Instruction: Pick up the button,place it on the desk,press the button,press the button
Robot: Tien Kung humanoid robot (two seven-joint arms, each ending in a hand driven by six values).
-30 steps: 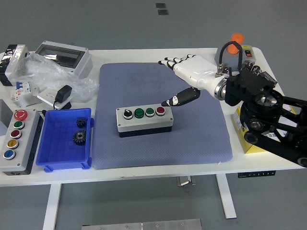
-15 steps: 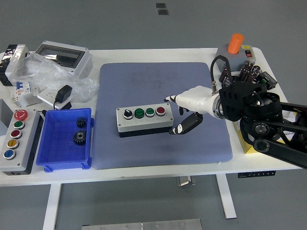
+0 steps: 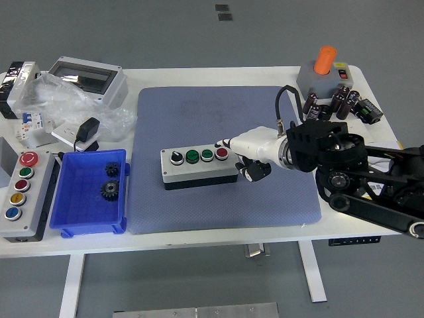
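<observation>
The grey button box (image 3: 199, 174) lies flat in the middle of the blue mat (image 3: 199, 112). It carries a black knob, two green buttons and a red button (image 3: 222, 154) at its right end. My right hand (image 3: 237, 156) is white and comes in from the right on a black arm. It sits at the box's right end. Its index finger (image 3: 228, 142) stretches close to the red button but does not seem to touch it. The other fingers are curled under beside the box. The left arm is out of view.
A blue bin (image 3: 79, 205) with two black gears stands left of the mat. A second control box (image 3: 20, 192) lies at the far left. A plastic bag (image 3: 59, 99), a grey enclosure (image 3: 86, 76) and an orange-handled switch box (image 3: 322, 69) stand along the back.
My right hand swung down from above the mat's far right to the box's right end. It turned a little and its fingers curled. The index finger now is near the red button.
</observation>
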